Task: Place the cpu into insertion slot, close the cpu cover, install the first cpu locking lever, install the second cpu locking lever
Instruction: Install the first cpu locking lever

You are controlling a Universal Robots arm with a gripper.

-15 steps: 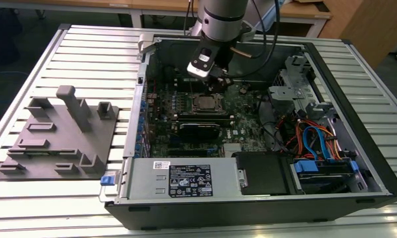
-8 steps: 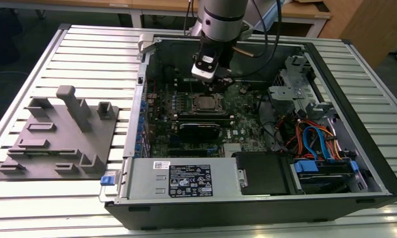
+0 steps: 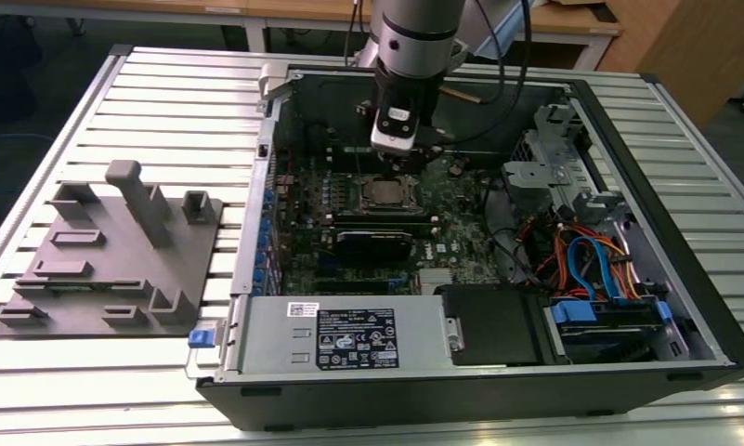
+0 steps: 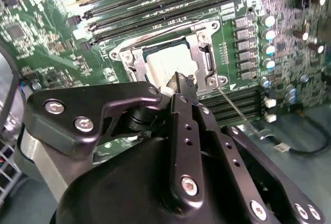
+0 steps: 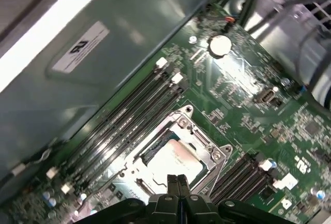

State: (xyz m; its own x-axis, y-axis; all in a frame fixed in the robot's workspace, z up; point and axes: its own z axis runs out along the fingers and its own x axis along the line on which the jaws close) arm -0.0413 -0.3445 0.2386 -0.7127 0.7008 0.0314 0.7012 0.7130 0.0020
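Closest in the first wrist view, the end effector has its fingers pressed together with nothing between them, just over the socket's edge. The cpu lies in the insertion slot, and the cpu cover is folded flat around its silver top. In the second wrist view a thin locking lever juts out loose (likely the step in hand). Press near its end, down, then sideways under the hook. All this sits at upper centre of the exterior view, inside the computer case on the bench.
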